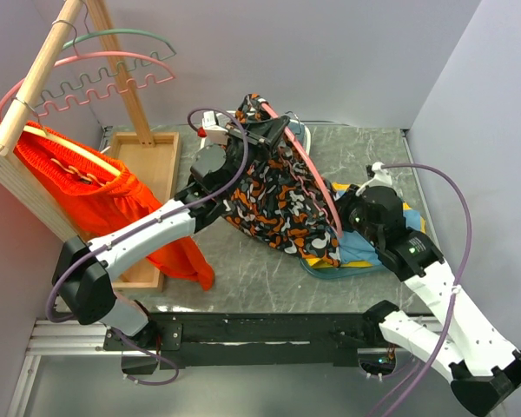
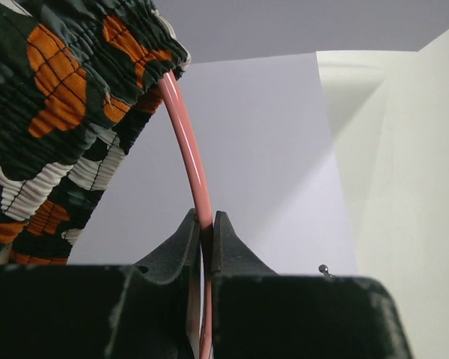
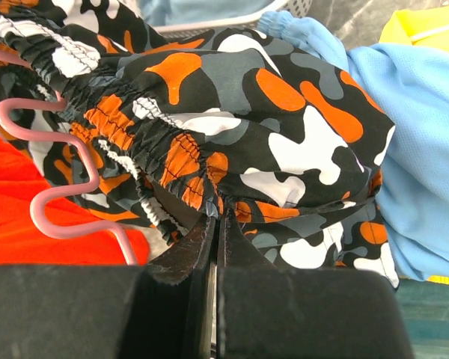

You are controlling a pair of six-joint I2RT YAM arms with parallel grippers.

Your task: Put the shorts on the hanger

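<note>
Left gripper clamped on thin pink hanger rod, black shorts with orange, white, grey blobs bunched above-left of it, right gripper pinching their gathered waistband

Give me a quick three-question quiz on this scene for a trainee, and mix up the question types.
1. True or false: the left gripper is shut on the hanger.
2. What does the right gripper hold? A) the shorts B) a bottle C) nothing
3. Fill in: the orange garment hangs from the wooden ____.

Key: 1 true; 2 A, pinched at the waistband; 3 rack.
</note>
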